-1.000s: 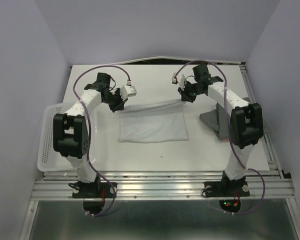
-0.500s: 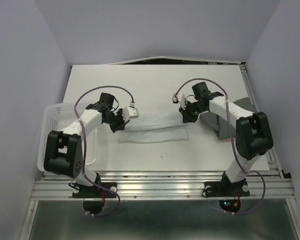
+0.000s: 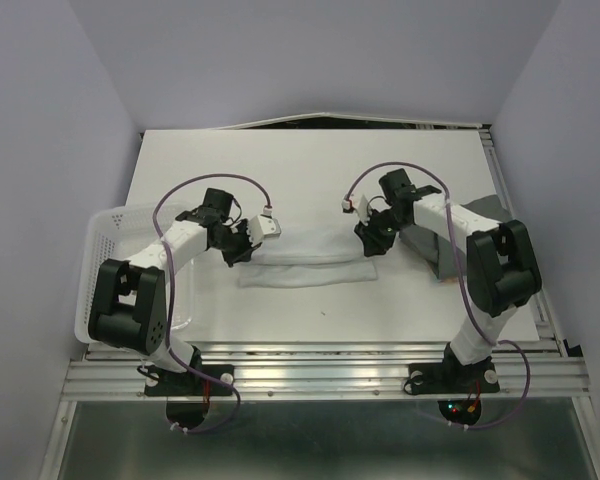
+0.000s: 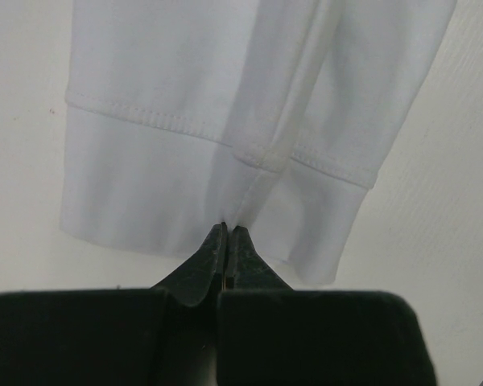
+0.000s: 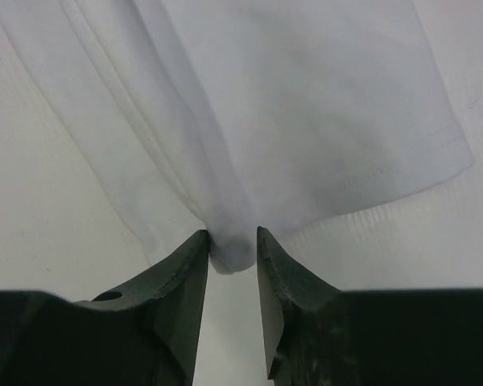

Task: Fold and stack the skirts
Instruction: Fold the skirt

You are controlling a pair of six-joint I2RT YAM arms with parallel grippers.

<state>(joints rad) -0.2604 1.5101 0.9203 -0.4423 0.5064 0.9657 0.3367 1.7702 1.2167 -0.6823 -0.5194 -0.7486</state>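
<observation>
The white skirt (image 3: 310, 265) lies mid-table as a narrow folded band. At its left end my left gripper (image 3: 242, 246) stays low; in the left wrist view that gripper (image 4: 228, 232) is shut tight on the skirt's (image 4: 225, 96) edge just below a stitched hem. My right gripper (image 3: 368, 238) is at the band's right end. In the right wrist view it (image 5: 229, 237) has its jaws a little apart, with a bunched corner of the skirt (image 5: 306, 121) filling the gap. The grey skirt (image 3: 427, 250) lies folded under the right arm. I cannot make out the floral skirt.
A white slatted basket (image 3: 95, 290) sits at the table's left edge beside the left arm. The white table top (image 3: 310, 175) stretches behind the skirt to the back wall. A metal rail (image 3: 320, 375) runs along the near edge by the arm bases.
Both grippers came toward the near side and down, carrying the skirt's far edge over its near part. The spread rectangle has become a narrow band.
</observation>
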